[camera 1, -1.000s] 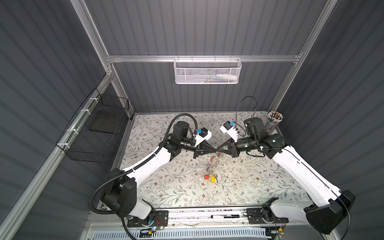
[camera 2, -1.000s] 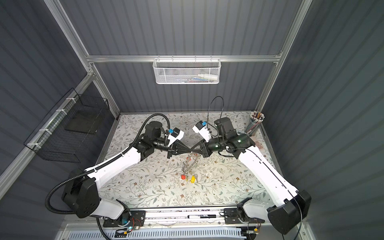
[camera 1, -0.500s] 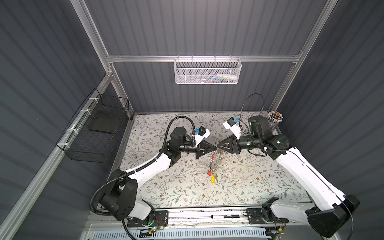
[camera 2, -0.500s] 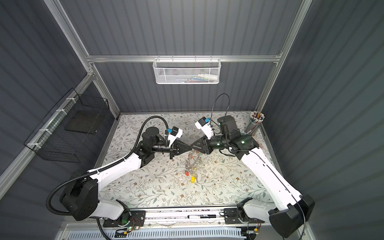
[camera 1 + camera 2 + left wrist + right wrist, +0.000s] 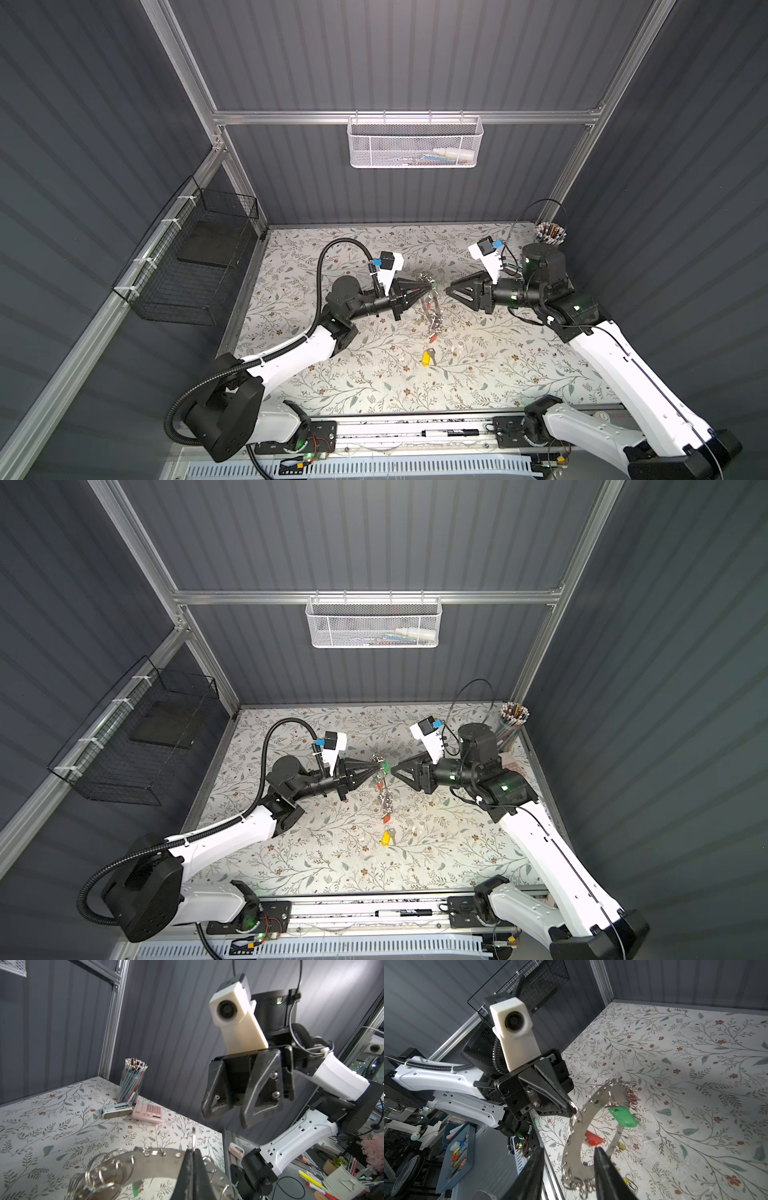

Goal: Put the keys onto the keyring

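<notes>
Hanging from the clenched left fingers [image 5: 550, 1093], which pinch its rim, the keyring [image 5: 576, 1142] faces the released right fingers [image 5: 216, 1093] just beside it. The right wrist view shows one green tag [image 5: 623, 1116] and two red tags [image 5: 592, 1139] on it. Both top views add one yellow key [image 5: 426, 357] on the desk [image 5: 519, 374]. The left wrist view adds one pink calculator [image 5: 148, 1112], its lettering too small to read.

White-shelled arms [image 5: 299, 357] with black joints, a ribbed black hose [image 5: 496, 1057], cream wrist-camera housings [image 5: 234, 1020] and black triangular screw-fastened fingers [image 5: 250, 1112]

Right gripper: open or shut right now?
Open: the right gripper shows a gap between its fingers, clear of the keyring the left gripper pinches.
</notes>
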